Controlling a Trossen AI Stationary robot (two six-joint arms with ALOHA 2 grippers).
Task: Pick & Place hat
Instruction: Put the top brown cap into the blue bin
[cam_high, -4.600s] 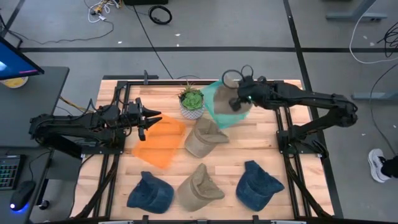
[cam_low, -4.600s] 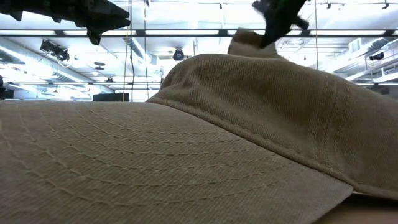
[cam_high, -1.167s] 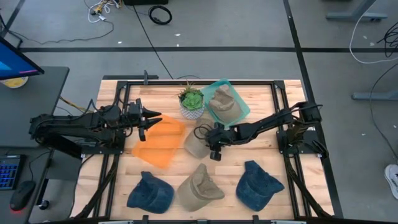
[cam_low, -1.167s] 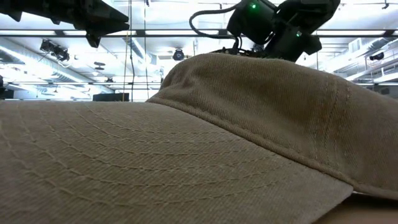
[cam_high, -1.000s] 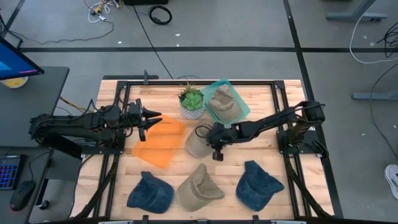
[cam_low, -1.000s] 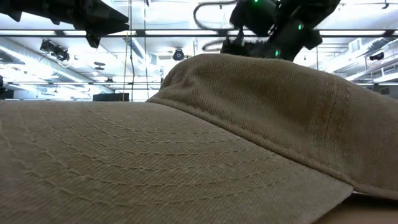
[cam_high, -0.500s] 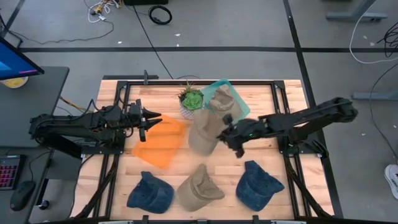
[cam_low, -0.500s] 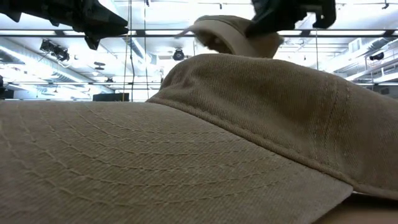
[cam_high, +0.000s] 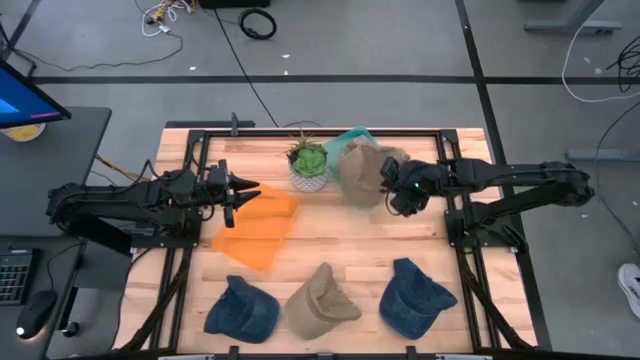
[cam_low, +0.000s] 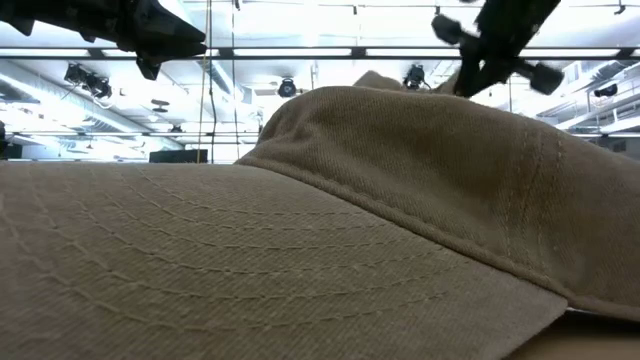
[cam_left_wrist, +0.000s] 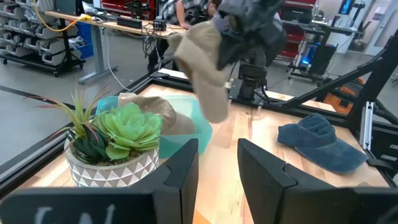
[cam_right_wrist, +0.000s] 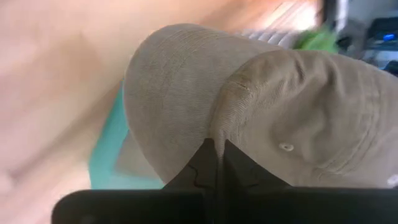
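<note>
My right gripper (cam_high: 392, 190) is shut on a khaki hat (cam_high: 360, 172) and carries it above the teal tray (cam_high: 345, 138) at the far side of the table. The left wrist view shows this hat (cam_left_wrist: 205, 68) hanging in the air over the tray (cam_left_wrist: 198, 127), where another khaki hat (cam_left_wrist: 149, 106) lies. My left gripper (cam_high: 245, 190) waits open over the orange mat (cam_high: 258, 225). In the low view only the top of the held hat (cam_low: 385, 80) shows, behind a near hat. My right gripper pinches the khaki hat between its two fingers at the seam where brim meets crown (cam_right_wrist: 217, 132). The fingers reach it from the table's right side. The hat is lifted clear and hangs beside and below them, over the teal tray.
A potted succulent (cam_high: 308, 163) stands just left of the tray. Along the near edge lie a blue hat (cam_high: 240, 310), a khaki hat (cam_high: 320, 300) and another blue hat (cam_high: 415, 297). The near khaki hat (cam_low: 300, 230) fills the low view.
My right gripper, which was on the khaki hat at the table's middle, has lifted it clear of the wood. It has carried the hat toward the far edge and the right. The hat now hangs over the teal tray. The left arm has kept still.
</note>
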